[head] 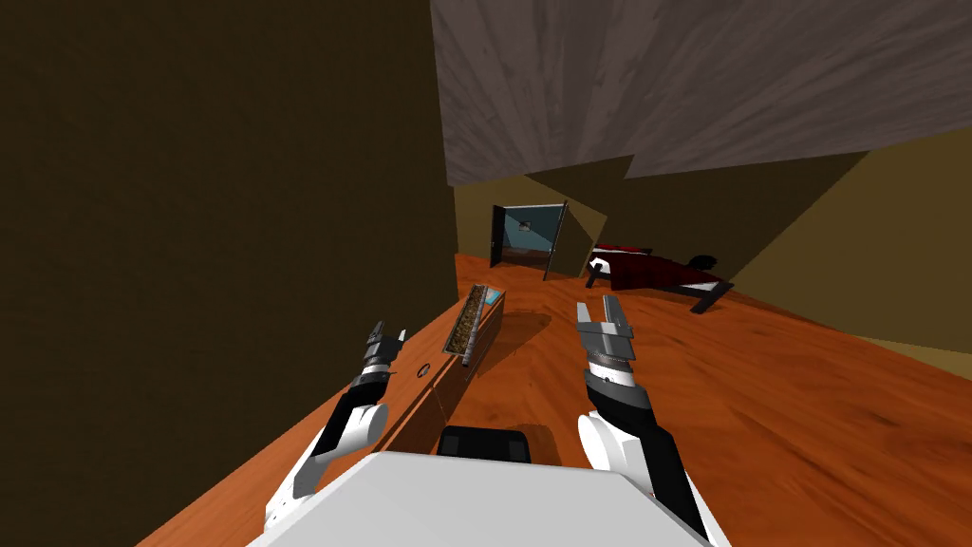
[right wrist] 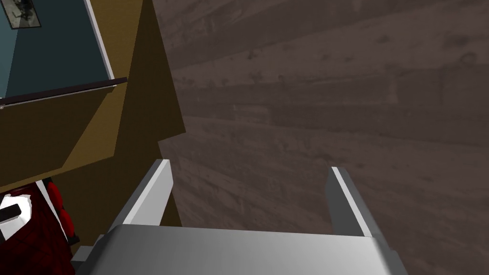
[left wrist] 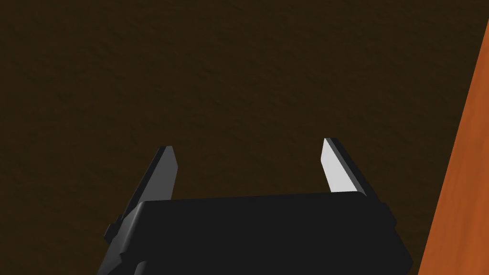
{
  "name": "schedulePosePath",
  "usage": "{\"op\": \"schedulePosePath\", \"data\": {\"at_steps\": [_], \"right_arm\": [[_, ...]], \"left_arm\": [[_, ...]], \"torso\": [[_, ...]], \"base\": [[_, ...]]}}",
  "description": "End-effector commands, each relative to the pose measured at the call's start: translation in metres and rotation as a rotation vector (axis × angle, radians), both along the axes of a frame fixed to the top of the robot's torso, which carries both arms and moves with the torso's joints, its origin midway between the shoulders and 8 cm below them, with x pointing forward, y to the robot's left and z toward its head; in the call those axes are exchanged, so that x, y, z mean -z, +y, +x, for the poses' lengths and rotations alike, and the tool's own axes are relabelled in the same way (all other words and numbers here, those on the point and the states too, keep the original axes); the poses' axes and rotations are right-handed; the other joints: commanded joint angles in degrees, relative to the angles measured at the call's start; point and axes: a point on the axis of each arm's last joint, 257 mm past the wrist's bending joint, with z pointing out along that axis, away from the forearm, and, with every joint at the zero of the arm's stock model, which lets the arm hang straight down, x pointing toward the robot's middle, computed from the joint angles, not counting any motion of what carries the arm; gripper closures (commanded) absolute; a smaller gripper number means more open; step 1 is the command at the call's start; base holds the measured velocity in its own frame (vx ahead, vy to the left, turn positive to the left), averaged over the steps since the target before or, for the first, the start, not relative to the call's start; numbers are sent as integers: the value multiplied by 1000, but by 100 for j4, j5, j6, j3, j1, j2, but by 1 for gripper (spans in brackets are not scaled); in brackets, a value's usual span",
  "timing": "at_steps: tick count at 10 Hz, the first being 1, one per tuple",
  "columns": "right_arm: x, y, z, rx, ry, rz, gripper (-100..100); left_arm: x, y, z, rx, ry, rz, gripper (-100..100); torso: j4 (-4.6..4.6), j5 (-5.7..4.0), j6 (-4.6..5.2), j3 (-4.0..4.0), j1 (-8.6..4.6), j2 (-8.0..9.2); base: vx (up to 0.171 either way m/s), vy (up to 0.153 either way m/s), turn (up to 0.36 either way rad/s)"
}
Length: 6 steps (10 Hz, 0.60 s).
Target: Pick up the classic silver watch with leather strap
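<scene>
A small grey ring-shaped thing, likely the watch [head: 424, 369], lies on the top of a low orange-brown wooden cabinet [head: 432, 404] along the dark brown wall. My left gripper [head: 389, 334] hovers open just above and to the left of it, with nothing between its fingers. In the left wrist view that gripper [left wrist: 246, 145] faces the dark wall, with a strip of orange wood at one side. My right gripper [head: 601, 309] is raised over the floor to the right, also open [right wrist: 250, 164] and holding nothing.
A long narrow box [head: 472, 321] with brown contents sits further along the cabinet top. The dark brown wall [head: 218, 237] stands close on the left. Orange wooden floor [head: 759, 408] stretches right, to a dark red bed [head: 655, 271] and an open doorway [head: 527, 237] at the far end.
</scene>
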Motion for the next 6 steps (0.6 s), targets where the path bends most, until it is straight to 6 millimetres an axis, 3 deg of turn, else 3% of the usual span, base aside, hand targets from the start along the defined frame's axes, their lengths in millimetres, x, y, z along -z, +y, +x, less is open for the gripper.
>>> {"op": "schedulePosePath", "data": {"at_steps": [1, 2, 5, 6], "right_arm": [[0, 0, 0, 0, 0, 0, 0], [0, 0, 0, 0, 0, 0, 0], [0, 0, 0, 0, 0, 0, 0], [0, 0, 0, 0, 0, 0, 0]], "left_arm": [[30, 13, -1, -11, 54, -93, -100], [34, 13, -2, -13, 61, -96, -100], [96, 38, -10, -53, 163, -276, -100], [104, 40, -12, -58, 175, -290, -100]], "torso": [[0, 0, 0, 0, 0, 0], [0, 0, -1, 1, 3, 1], [1, 2, -1, 1, 9, 2], [1, 2, -2, 2, 10, 3]], "base": [[-8, 20, -292], [-7, 24, -119], [-10, 28, -293], [-10, 27, -110]]}}
